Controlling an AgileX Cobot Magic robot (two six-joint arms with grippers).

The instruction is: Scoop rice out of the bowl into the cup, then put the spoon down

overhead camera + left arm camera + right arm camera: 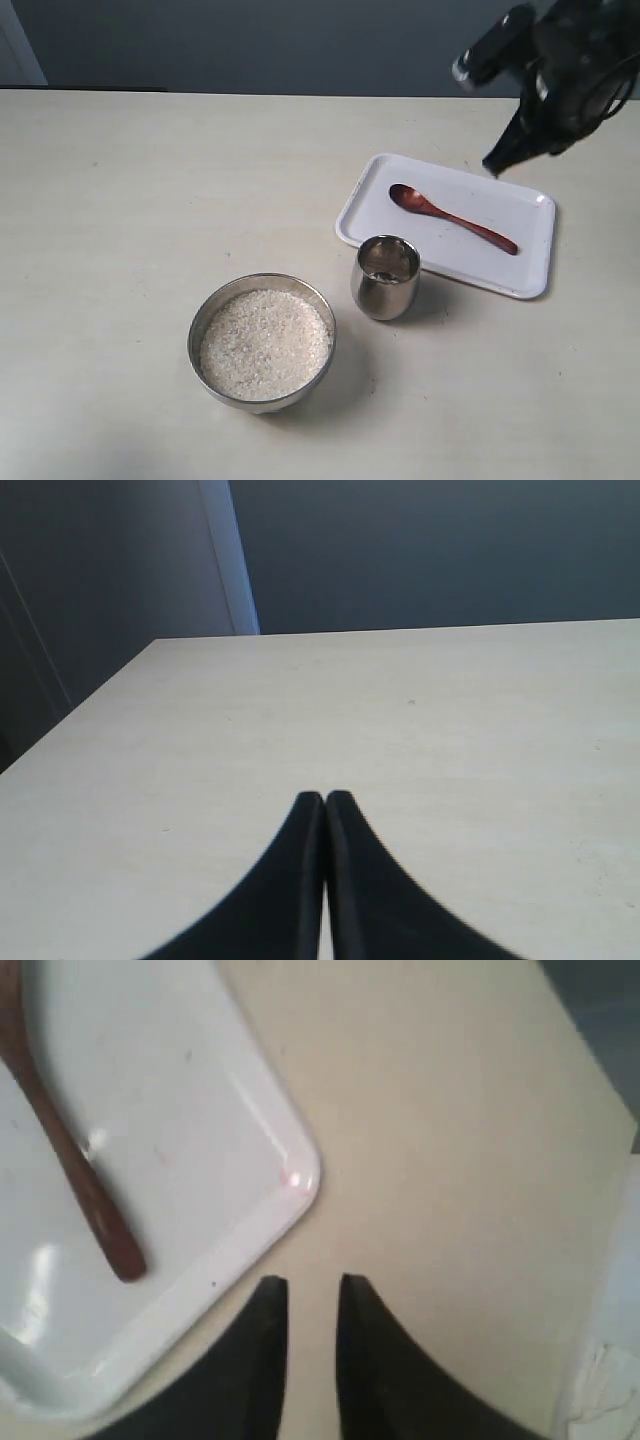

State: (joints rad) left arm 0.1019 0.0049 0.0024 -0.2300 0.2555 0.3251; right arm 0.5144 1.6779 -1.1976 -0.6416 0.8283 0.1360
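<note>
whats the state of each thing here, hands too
bowl, upright, filled with rice
rice, all in the bowl
cup, upright, contents unclear
spoon, lying on the tray, unheld
tray, flat, holding only the spoon
left hand, shut, empty
right hand, slightly open, empty

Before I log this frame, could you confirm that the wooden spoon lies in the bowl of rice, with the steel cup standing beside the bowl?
Not quite: the spoon lies on the white tray, not in the bowl, as the exterior view shows. The cup does stand beside the bowl of rice.
</note>
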